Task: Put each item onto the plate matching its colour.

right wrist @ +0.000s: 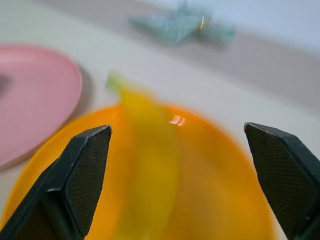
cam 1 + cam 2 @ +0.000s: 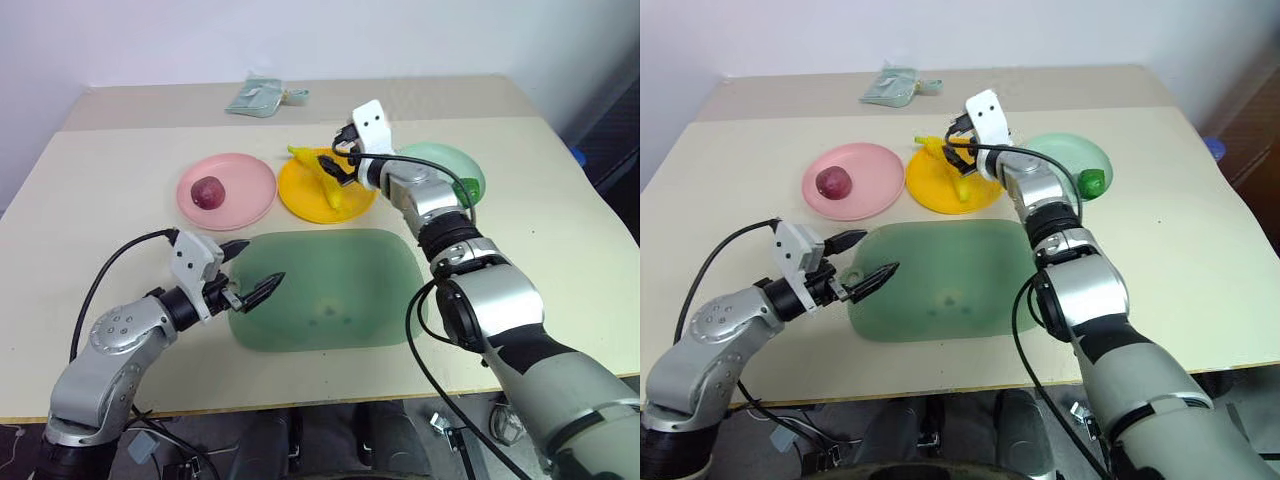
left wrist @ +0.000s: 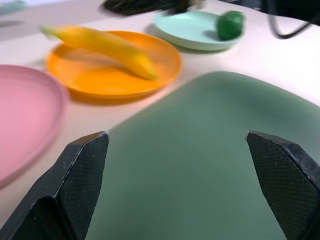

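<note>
The yellow banana (image 2: 303,156) lies on the yellow-orange plate (image 2: 300,197), its stem end over the far rim. My right gripper (image 2: 336,163) hovers just over it, open, fingers (image 1: 85,165) wide on either side of the banana (image 1: 147,165) and not gripping it. The dark reddish-purple fruit (image 2: 208,192) sits on the pink plate (image 2: 250,190). The bumpy green vegetable (image 2: 1092,182) rests on the pale mint green plate (image 2: 1060,152). My left gripper (image 2: 262,262) is open and empty at the left edge of the green mat (image 2: 340,295).
The large translucent green mat lies in front of the three plates, in the middle of the table. A small pale green packet (image 2: 256,97) lies at the table's far edge. A dark cable (image 2: 105,275) loops off my left wrist.
</note>
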Robot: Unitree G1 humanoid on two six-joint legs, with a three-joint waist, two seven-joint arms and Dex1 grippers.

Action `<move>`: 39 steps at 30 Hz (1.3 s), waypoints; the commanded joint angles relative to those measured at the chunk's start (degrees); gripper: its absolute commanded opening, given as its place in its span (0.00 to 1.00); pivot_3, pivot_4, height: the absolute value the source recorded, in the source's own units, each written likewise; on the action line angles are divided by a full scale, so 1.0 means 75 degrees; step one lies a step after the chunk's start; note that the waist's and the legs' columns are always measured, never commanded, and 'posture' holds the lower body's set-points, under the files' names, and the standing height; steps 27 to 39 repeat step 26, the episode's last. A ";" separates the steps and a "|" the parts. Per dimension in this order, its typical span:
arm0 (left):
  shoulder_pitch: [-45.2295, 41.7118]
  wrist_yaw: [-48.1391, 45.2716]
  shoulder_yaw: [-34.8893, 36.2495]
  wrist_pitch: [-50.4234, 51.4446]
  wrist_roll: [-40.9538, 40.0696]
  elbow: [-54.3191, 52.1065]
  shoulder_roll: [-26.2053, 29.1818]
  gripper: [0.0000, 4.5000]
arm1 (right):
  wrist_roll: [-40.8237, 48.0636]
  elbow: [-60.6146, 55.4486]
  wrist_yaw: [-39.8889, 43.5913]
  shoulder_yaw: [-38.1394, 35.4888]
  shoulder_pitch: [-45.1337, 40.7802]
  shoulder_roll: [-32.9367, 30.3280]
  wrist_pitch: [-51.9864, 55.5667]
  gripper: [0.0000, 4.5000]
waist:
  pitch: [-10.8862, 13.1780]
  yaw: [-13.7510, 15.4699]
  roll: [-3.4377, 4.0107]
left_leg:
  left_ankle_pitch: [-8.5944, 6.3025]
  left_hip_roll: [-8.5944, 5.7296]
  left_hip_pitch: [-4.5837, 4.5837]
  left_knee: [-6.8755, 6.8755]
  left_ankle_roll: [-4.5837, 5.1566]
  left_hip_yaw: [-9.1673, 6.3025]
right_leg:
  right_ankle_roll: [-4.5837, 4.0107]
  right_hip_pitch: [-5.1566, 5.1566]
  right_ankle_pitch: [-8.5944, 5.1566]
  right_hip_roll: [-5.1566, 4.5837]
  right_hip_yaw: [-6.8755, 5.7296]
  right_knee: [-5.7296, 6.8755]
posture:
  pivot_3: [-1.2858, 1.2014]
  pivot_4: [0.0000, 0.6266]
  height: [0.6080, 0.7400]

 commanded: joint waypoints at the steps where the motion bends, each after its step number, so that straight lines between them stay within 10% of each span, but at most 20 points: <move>1: 0.0226 0.0285 0.0738 -0.0249 0.0250 0.0081 0.0136 1.00 | 0.0522 -0.2574 0.1375 -0.0156 0.1527 -0.0858 0.0066 0.99 | 0.0000 0.0071 0.0000 | -0.0001 -0.0001 0.0000 0.0000 0.0001 0.0003 | 0.0001 0.0000 0.0000 -0.0001 0.0001 -0.0001 | 0.52 0.24 1.00; 15: 0.1814 -0.0756 0.2401 -0.0855 -0.0083 0.0675 0.0531 1.00 | 0.2361 -0.6111 0.3640 -0.2255 0.6517 -0.4133 0.1633 0.99 | 0.0000 0.0158 0.0000 | -0.0008 0.0004 0.0014 0.0008 0.0013 0.0023 | -0.0007 0.0002 -0.0003 -0.0025 0.0012 -0.0009 | 0.52 0.24 1.00; 39: 0.2143 -0.0652 0.2336 -0.0909 -0.0092 0.0427 0.0306 1.00 | 0.2166 -0.5622 0.3570 -0.2008 0.5975 -0.4040 0.1511 0.99 | -0.0001 0.0154 0.0000 | -0.0011 0.0007 0.0014 0.0009 0.0015 0.0022 | -0.0012 -0.0001 -0.0003 -0.0043 0.0026 -0.0010 | 0.52 0.24 1.00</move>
